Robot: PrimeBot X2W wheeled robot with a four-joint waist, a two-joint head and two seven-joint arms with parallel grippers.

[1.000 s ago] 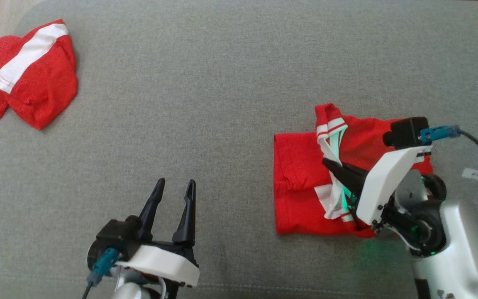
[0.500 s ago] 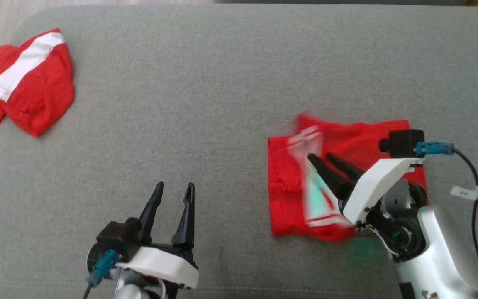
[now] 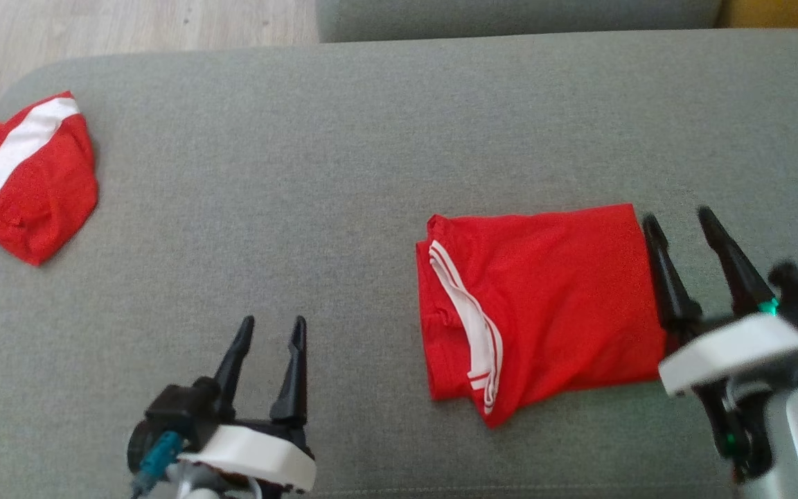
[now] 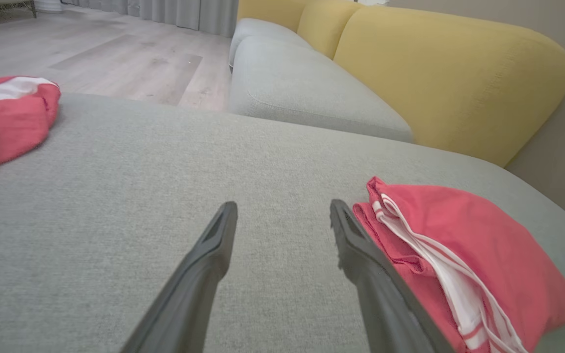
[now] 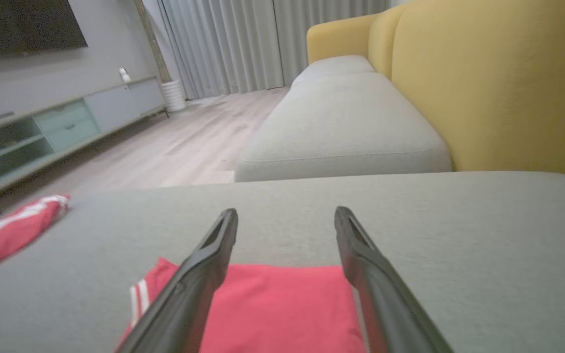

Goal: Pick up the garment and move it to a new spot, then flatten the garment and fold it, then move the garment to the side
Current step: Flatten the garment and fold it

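Note:
The garment (image 3: 551, 291) is red with white stripes and lies folded into a rough rectangle on the grey cushion (image 3: 316, 173), right of centre. It also shows in the left wrist view (image 4: 469, 235) and the right wrist view (image 5: 282, 304). My right gripper (image 3: 676, 216) is open beside the garment's right edge, with nothing between its fingers; the right wrist view has it (image 5: 285, 211) above the red cloth. My left gripper (image 3: 273, 320) is open and holds nothing near the cushion's front, left of the garment, and its own view shows it (image 4: 282, 205) close to the garment's striped edge.
A second red garment with a white band (image 3: 25, 180) lies crumpled at the cushion's far left edge. Wooden floor (image 3: 129, 28) lies beyond the cushion. Another grey seat (image 4: 302, 88) and a yellow sofa back (image 4: 449, 73) stand behind it.
My right gripper has opened, let go of the garment and pulled back to its right side. The lifted flap now lies flat. The head camera has shifted too.

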